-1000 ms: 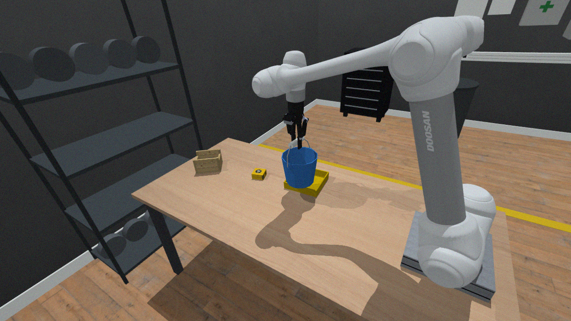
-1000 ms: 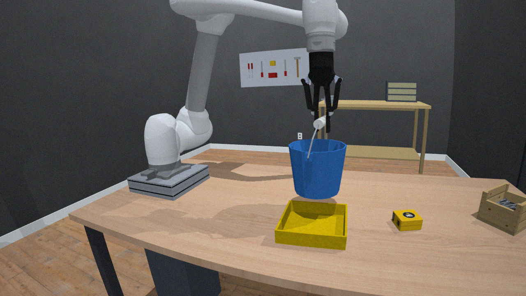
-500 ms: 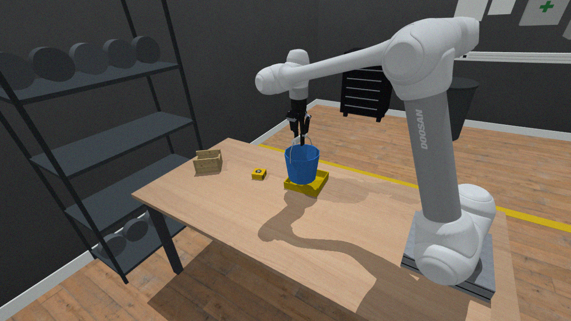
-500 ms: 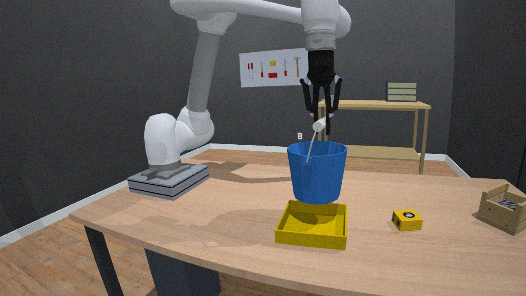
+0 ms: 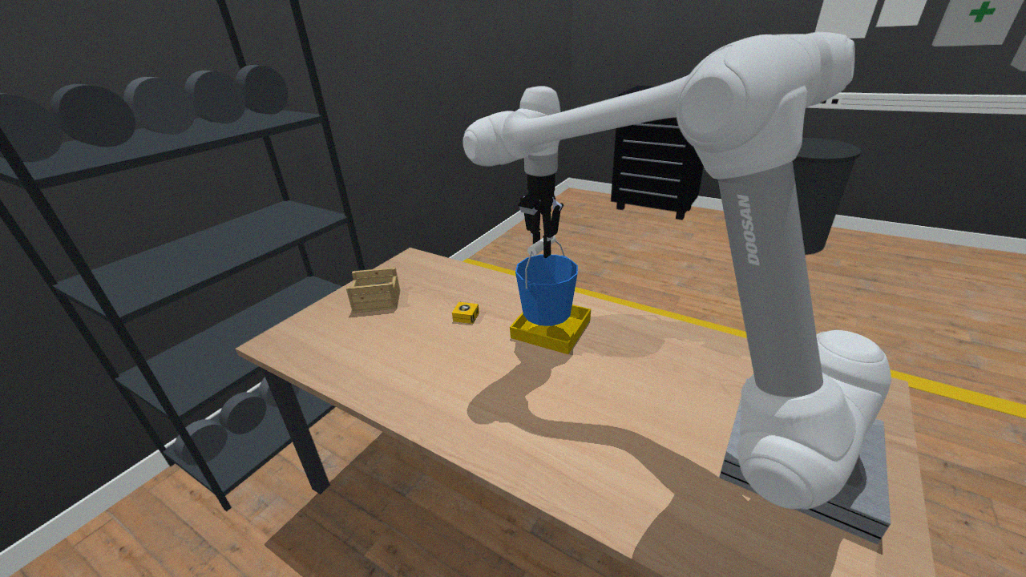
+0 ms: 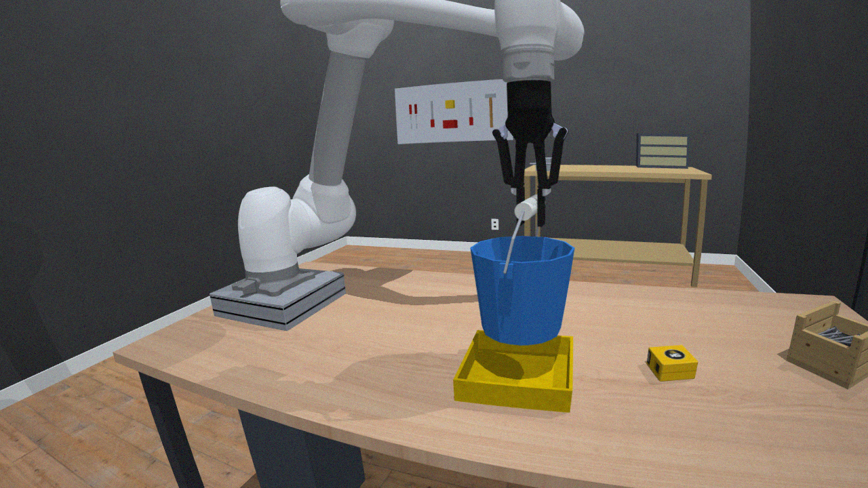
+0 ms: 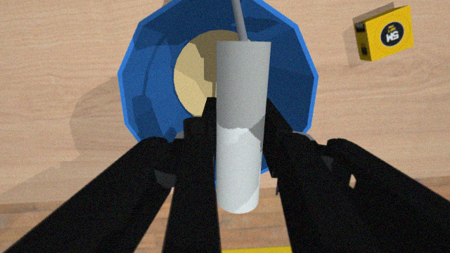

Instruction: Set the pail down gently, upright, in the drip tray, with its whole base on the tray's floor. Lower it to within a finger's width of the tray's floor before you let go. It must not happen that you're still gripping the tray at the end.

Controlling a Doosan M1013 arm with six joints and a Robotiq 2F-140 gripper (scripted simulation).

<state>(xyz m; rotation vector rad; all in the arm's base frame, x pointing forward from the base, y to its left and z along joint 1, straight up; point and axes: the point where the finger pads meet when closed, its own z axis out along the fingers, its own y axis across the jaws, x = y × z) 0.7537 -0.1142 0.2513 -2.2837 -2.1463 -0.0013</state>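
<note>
A blue pail hangs upright by its wire bail from my gripper. My gripper is shut on the white handle grip of the bail. The pail's base sits over the far part of the yellow drip tray, at about the level of the tray's rim. I cannot tell whether the base touches the tray's floor. In the wrist view the pail lies below my black fingers and a strip of the yellow floor line shows at the bottom edge.
A small yellow box lies on the wooden table beside the tray. A wooden crate stands further off at the table's end. The arm's base is mounted on the table. A metal shelf rack stands past the table.
</note>
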